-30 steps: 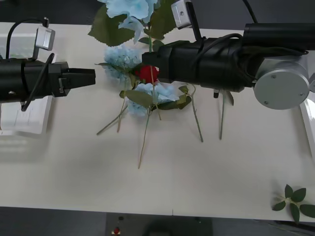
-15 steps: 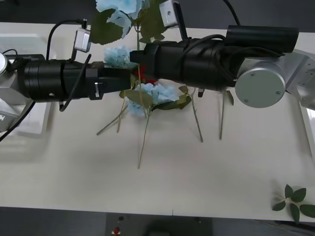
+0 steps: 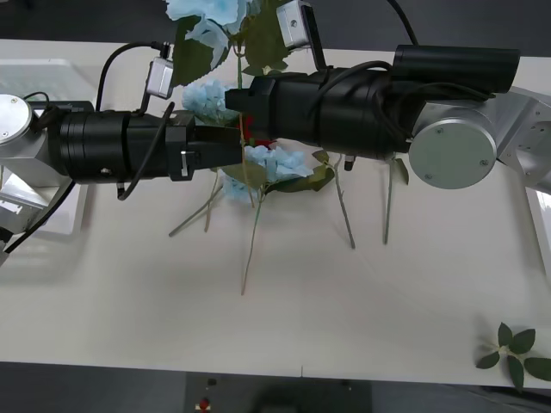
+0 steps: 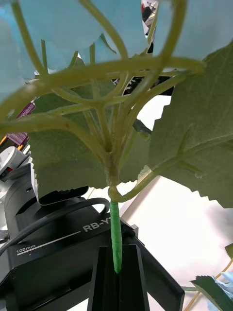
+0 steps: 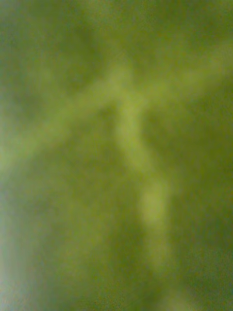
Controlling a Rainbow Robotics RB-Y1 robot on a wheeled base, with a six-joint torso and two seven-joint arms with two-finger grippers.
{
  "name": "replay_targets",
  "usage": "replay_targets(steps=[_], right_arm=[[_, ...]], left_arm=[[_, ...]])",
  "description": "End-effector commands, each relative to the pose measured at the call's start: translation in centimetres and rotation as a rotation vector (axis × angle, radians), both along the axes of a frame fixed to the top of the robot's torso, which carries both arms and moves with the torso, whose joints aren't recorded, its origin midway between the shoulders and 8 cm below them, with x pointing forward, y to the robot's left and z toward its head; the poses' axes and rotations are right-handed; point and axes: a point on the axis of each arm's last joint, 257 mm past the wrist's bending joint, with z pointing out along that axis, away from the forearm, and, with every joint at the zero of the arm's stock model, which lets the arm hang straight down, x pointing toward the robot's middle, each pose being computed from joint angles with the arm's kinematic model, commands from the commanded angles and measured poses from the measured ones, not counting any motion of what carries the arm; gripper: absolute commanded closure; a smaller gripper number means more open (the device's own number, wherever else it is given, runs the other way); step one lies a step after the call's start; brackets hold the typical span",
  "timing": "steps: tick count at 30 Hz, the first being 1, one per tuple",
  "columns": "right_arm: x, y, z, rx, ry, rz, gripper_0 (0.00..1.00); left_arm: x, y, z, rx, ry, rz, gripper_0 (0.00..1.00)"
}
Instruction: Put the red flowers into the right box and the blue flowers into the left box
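My right gripper (image 3: 247, 119) reaches left over the flower pile and holds one of the blue flowers (image 3: 209, 12) upright. In the right wrist view its black fingers (image 4: 104, 284) are shut on the green stem (image 4: 115, 233), just below the large leaves. My left gripper (image 3: 232, 144) reaches in from the left and meets that stem close to the right gripper, with a green leaf (image 5: 116, 155) pressed against its camera. More blue flowers (image 3: 207, 99) and a partly hidden bloom of the red flowers (image 3: 256, 135) lie beneath the arms. The left box (image 3: 60, 215) sits under my left arm. The right box (image 3: 541, 215) shows by its edge.
Thin stems (image 3: 344, 211) trail from the pile toward the middle of the white table (image 3: 301, 301). A loose green leaf sprig (image 3: 515, 348) lies at the near right corner. The two arms cross over the far half of the table.
My left arm has swung right, from beside the left box to the held stem. The right arm has shifted slightly left, still holding the blue flower.
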Motion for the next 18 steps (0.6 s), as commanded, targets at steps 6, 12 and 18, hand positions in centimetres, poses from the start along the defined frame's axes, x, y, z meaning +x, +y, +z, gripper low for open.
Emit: replay_targets(steps=[6, 12, 18], right_arm=[[-0.21, 0.66, 3.11, 0.015, -0.067, 0.018, 1.0], [-0.21, 0.66, 3.11, 0.015, -0.067, 0.018, 1.0], [-0.21, 0.66, 3.11, 0.015, -0.067, 0.018, 1.0]], left_arm=[[0.73, -1.03, 1.71, 0.002, -0.102, 0.006, 1.0], [0.91, -1.32, 1.74, 0.004, -0.107, 0.009, 1.0], [0.99, -1.39, 1.92, 0.001, -0.109, 0.01, 1.0]])
